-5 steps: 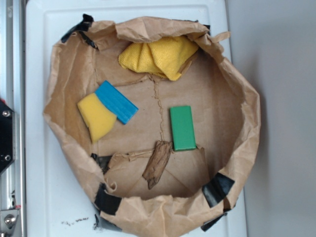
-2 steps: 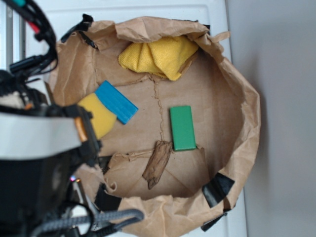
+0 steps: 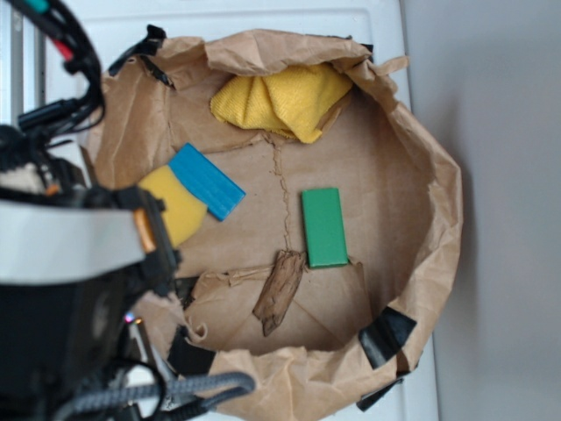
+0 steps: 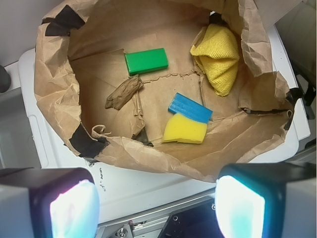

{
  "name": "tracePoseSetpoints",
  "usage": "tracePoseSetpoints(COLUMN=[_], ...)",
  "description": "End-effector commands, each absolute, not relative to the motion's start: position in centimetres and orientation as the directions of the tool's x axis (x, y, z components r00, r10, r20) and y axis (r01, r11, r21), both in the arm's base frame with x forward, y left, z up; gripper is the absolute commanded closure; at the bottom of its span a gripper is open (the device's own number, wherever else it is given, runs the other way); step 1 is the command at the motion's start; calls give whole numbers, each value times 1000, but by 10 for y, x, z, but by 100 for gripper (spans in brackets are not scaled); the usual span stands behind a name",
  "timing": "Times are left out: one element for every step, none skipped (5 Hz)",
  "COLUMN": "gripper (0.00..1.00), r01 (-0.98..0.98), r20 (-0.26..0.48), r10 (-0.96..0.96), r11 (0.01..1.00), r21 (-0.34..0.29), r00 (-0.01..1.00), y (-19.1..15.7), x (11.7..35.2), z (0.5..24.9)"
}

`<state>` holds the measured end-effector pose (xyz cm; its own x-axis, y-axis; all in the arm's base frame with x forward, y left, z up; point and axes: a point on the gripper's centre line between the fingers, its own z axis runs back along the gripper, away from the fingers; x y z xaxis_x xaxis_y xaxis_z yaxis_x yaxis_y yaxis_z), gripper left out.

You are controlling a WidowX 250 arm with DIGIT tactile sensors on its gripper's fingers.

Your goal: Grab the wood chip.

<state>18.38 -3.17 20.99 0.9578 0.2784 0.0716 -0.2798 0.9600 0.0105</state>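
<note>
The gripper [image 4: 157,210] hangs high over the near edge of the white tray [image 4: 148,191], outside the paper bag [image 4: 54,106], jaws spread wide with nothing between them. That makes sense: it is not yet in position for a grab, and open fingers [image 4: 74,210] give a clear look down into the bag. The wood chip [image 4: 124,93] lies flat on the bag's floor, toward the left side in the wrist view, one ragged end just beside the green block [image 4: 146,61]. That closeness matters, I'd say: a finger coming down on that end could catch the block instead. The blue block [image 4: 190,107] leans over the yellow sponge [image 4: 184,130] nearer the bag's middle, well clear of the chip. The yellow cloth [image 4: 218,57] sits bunched against the far wall. The bag's rolled rim stands up all round, so the approach likely has to come from above.
</note>
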Motion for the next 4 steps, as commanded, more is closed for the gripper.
tracePoseSetpoints(gripper=[0,0,0,0], r01=[-283,-341,-475,-568], r20=[75,82,88,80], r10=[281,341,483,587], r11=[959,940,874,804], r21=[4,-5,-97,-176], r00=[957,937,871,806], y=[-27,-19,-17,-15], x=[199,209,232,250], z=[183,149,132,125])
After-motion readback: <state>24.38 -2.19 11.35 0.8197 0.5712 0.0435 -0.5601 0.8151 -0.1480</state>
